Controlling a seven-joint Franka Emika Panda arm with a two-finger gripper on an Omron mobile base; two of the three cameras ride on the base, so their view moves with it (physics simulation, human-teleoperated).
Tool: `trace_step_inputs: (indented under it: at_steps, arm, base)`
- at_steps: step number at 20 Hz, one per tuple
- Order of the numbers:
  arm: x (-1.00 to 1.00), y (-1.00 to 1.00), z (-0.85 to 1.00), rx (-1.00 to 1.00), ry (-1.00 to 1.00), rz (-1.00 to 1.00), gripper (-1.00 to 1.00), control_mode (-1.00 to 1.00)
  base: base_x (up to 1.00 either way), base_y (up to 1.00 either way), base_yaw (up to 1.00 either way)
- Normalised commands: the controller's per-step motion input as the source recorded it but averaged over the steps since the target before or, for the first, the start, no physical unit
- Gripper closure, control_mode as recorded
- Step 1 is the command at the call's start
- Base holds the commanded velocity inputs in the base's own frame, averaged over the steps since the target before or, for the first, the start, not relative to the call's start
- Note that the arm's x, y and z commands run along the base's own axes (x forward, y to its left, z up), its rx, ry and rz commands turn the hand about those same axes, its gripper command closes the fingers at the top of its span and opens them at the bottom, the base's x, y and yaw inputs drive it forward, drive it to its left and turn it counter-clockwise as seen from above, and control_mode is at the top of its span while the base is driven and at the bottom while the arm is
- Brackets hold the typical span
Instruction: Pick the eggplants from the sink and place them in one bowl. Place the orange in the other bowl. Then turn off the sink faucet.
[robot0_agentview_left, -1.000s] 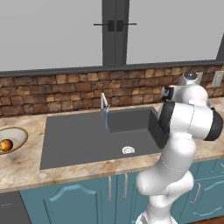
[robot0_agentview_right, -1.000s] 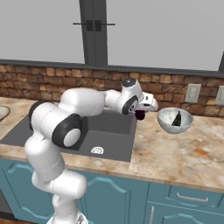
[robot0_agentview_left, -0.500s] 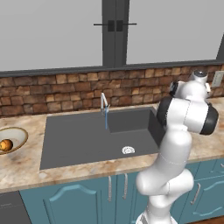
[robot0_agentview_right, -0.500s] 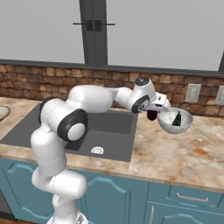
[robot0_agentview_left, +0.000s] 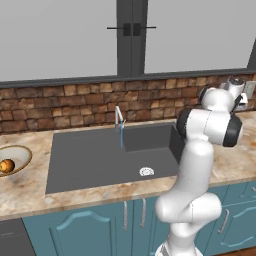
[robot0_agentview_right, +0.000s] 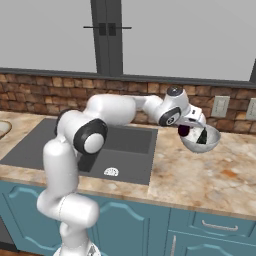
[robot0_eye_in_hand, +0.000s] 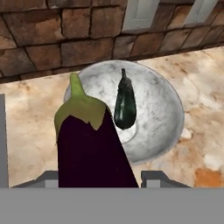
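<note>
Speckled bowl (robot0_eye_in_hand: 162, 118) holding one eggplant (robot0_eye_in_hand: 124, 105), tool (robot0_agentview_right: 186, 131) gripping second eggplant (robot0_eye_in_hand: 89, 144) above it, orange (robot0_agentview_left: 6, 165) in tan-rimmed bowl (robot0_agentview_left: 22, 152)

A glossy dark purple eggplant with a green cap and stem (robot0_eye_in_hand: 89, 144) hangs above the near rim of the deep grey-white speckled stone bowl (robot0_eye_in_hand: 168, 109), stem toward twelve o'clock. A second, slimmer dark eggplant (robot0_eye_in_hand: 124, 105) lies inside the bowl. The small round orange (robot0_agentview_left: 6, 165) sits in the shallow tan-rimmed bowl (robot0_agentview_left: 22, 152). The slim silver curved faucet (robot0_agentview_left: 119, 116) runs a blue stream into the dark grey rectangular sink (robot0_agentview_left: 90, 160).
</note>
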Motion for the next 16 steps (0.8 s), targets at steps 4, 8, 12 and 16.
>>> trace_step_inputs:
  at_steps: [4,8,12,16]
  arm:
    - [0.18,-0.27,-0.13,0.04,0.00,-0.01,1.00,-1.00]
    - [0.19,-0.31,-0.20,0.01,0.00,0.00,1.00,-1.00]
    - [0.27,-0.17,-0.23,0.03,0.00,0.00,1.00,-1.00]
    - [0.35,-0.05,-0.23,0.03,0.00,0.00,1.00,-1.00]
  base:
    - [0.00,0.00,0.00]
    - [0.00,0.00,0.00]
    - [0.00,0.00,0.00]
    - [0.00,0.00,0.00]
